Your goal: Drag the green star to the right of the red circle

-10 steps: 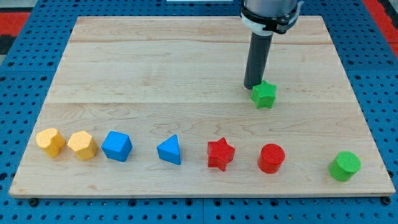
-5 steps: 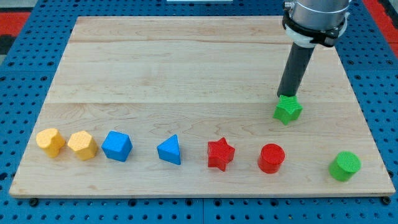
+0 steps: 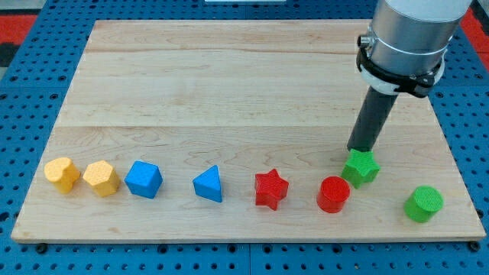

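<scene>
Wooden board (image 3: 229, 76) | my tip (image 3: 357, 150) touching green star (image 3: 361, 168) | red circle (image 3: 333, 194) adjacent

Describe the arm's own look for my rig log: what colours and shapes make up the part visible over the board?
A wide light-grey cylinder fills the view's top right, ringed at its base by a black collar with a thin white band. From it hangs a straight, dark grey round rod. My tip is its plain blunt end. No cables or markings show.

A grey metal cylinder, ringed by a white-and-black collar, narrows into a straight dark rod ending at my tip (image 3: 358, 150).
</scene>
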You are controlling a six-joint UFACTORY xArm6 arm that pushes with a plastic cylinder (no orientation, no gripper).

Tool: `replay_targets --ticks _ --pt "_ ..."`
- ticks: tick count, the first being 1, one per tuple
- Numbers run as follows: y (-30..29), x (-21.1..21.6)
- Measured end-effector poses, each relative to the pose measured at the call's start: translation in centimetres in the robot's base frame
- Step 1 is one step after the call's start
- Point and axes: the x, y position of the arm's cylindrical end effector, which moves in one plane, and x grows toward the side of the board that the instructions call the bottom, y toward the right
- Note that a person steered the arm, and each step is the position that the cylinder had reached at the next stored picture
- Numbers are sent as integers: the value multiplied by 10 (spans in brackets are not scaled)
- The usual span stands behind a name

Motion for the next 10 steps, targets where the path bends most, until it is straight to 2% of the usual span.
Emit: replay_targets --ticks 5,6,7,10 --pt "1 45" --pt "4 41" --pt "17 30" --pt "-3 -62"
